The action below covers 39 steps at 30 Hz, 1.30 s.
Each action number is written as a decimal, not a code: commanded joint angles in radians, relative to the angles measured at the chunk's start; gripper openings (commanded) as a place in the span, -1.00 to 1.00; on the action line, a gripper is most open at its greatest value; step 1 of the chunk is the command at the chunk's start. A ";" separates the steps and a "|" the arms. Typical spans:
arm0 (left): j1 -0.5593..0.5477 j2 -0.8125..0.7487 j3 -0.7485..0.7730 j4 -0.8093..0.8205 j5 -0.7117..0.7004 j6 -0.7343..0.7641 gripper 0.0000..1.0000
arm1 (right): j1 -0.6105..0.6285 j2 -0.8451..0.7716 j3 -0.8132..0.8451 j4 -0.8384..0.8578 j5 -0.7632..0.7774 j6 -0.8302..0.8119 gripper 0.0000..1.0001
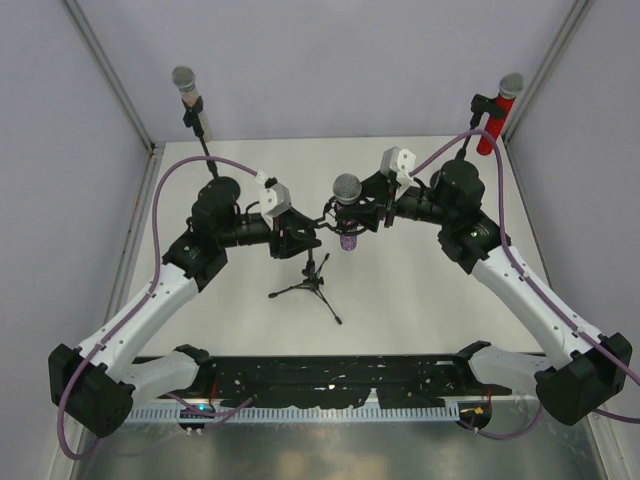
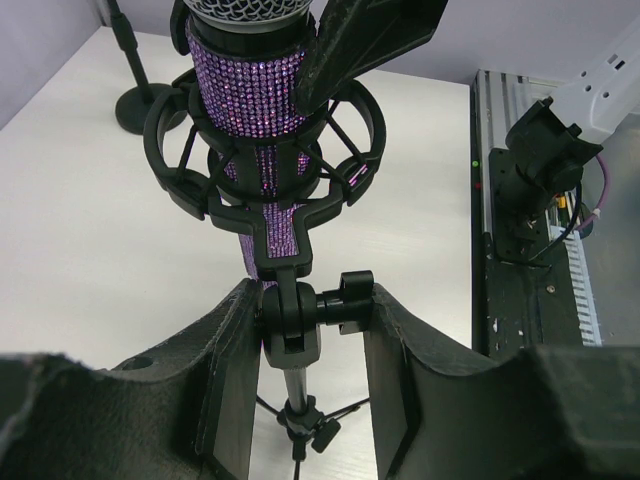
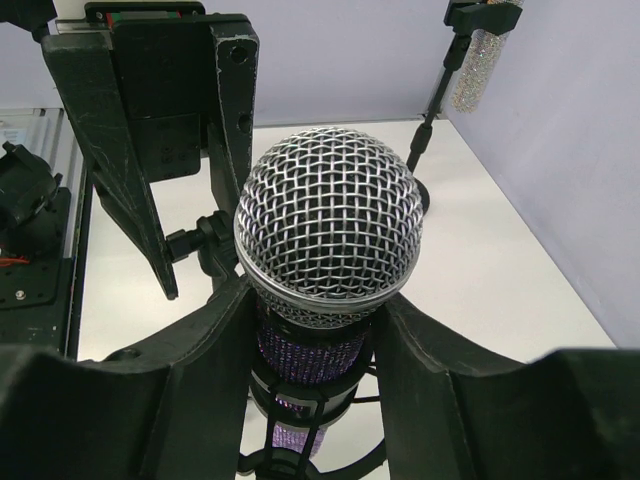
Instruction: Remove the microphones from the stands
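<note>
A purple glitter microphone [image 1: 350,238] with a silver mesh head [image 3: 330,225] sits upright in a black shock mount [image 2: 170,150] on a small tripod stand [image 1: 308,285] at the table's middle. My left gripper [image 2: 305,315] comes in from the left and is shut on the stand's swivel joint [image 2: 290,320] just below the mount, one finger on the joint and the other on its knob. My right gripper [image 3: 312,340] comes in from the right and is shut on the microphone's purple body right under the mesh head. In the top view the two grippers [image 1: 300,235] [image 1: 368,213] meet at the microphone.
A beige microphone [image 1: 190,95] on a tall stand occupies the back left corner, and a red one [image 1: 497,115] the back right. White walls close in the table on three sides. A black rail [image 1: 330,375] runs along the near edge between the arm bases.
</note>
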<state>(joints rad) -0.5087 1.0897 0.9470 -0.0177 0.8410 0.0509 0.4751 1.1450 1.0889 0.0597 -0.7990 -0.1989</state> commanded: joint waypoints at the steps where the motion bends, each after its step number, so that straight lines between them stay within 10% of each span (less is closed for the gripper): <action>1: 0.004 0.007 -0.022 0.039 -0.034 0.001 -0.27 | -0.006 -0.019 0.055 0.037 -0.002 0.019 -0.06; 12: 0.004 0.038 -0.011 0.035 -0.040 -0.016 -0.30 | 0.000 -0.022 0.127 -0.054 -0.017 -0.043 -0.47; 39: 0.004 0.050 -0.030 0.048 -0.034 -0.014 -0.41 | 0.049 -0.033 0.247 -0.115 0.170 0.018 -0.49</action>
<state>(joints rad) -0.5125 1.1240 0.9413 0.0490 0.8474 0.0322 0.5163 1.1458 1.2297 -0.1986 -0.6369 -0.2131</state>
